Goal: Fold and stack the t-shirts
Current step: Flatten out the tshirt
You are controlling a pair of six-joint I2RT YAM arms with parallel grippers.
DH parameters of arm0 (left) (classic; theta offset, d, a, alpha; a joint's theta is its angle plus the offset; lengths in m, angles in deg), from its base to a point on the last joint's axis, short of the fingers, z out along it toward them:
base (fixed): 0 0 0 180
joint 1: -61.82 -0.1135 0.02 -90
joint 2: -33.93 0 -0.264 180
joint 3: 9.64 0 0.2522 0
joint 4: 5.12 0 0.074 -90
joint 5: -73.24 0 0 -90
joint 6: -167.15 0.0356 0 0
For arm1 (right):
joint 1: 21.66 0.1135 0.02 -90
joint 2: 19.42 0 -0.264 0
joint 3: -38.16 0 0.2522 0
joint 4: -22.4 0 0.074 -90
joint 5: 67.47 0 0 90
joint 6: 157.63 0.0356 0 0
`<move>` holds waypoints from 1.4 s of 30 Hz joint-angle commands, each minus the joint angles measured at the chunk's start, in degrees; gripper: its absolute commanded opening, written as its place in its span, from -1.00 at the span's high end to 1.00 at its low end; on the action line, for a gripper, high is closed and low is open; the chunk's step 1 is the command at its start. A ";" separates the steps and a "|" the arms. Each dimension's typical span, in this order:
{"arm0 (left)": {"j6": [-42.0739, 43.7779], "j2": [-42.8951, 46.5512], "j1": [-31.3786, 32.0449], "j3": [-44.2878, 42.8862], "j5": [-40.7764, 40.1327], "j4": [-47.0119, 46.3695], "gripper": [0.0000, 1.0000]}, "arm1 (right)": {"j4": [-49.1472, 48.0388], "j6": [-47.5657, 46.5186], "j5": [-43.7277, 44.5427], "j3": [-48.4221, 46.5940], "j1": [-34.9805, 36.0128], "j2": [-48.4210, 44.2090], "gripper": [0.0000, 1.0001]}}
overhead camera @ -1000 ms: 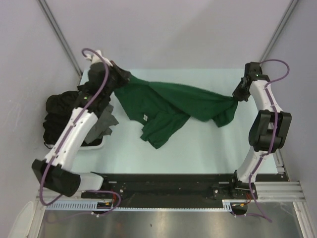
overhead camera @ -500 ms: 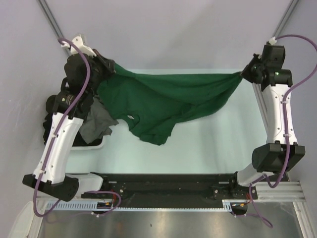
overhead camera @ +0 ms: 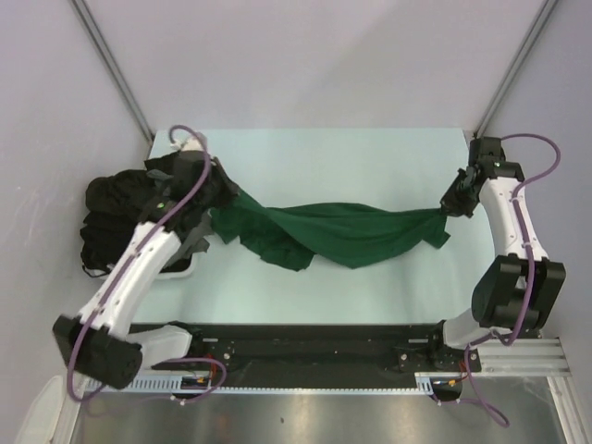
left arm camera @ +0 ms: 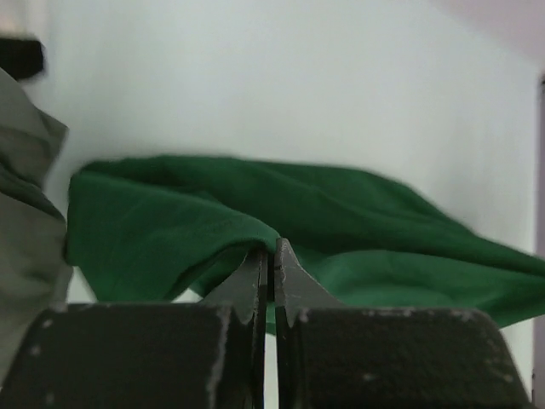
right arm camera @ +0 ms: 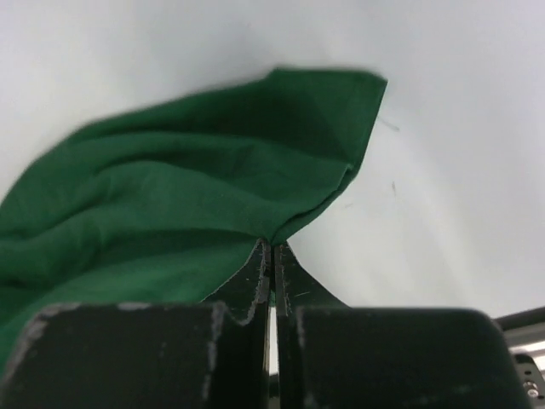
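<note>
A: Two pinches: left gripper [left arm camera: 272, 249] and right gripper [right arm camera: 272, 247] both clamped tight on green t-shirt [overhead camera: 347, 231], one end each, probably to stretch it flat mid-frame on table [overhead camera: 370, 157].
B: Which edges?
A: Can't tell, cloth's twisted. Black and grey t-shirts [overhead camera: 111, 203] heaped frame left, partly behind left arm [overhead camera: 139, 264].

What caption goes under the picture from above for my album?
Left gripper and right gripper each pinch one end of a twisted green t-shirt stretched across the table.
</note>
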 commanded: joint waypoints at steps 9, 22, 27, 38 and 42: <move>-3.87 -35.05 1.76 -13.72 -4.88 -13.97 1.00 | -9.16 -0.69 -1.61 -27.94 -2.56 34.85 1.00; 0.96 -41.79 -2.28 -34.93 -3.58 -12.82 1.00 | -13.90 -0.95 -12.08 -46.34 -0.80 37.27 1.00; 4.04 -26.67 -1.67 -24.76 -2.07 -14.06 1.00 | -12.24 -3.32 -9.80 -37.57 1.57 19.90 1.00; 8.17 7.35 -0.70 -17.76 -3.29 2.01 1.00 | 3.99 -4.38 2.14 -29.01 5.70 -10.12 1.00; 9.23 7.03 -0.70 -25.41 -3.30 8.52 1.00 | 12.10 -4.03 2.35 -35.69 5.79 -9.87 1.00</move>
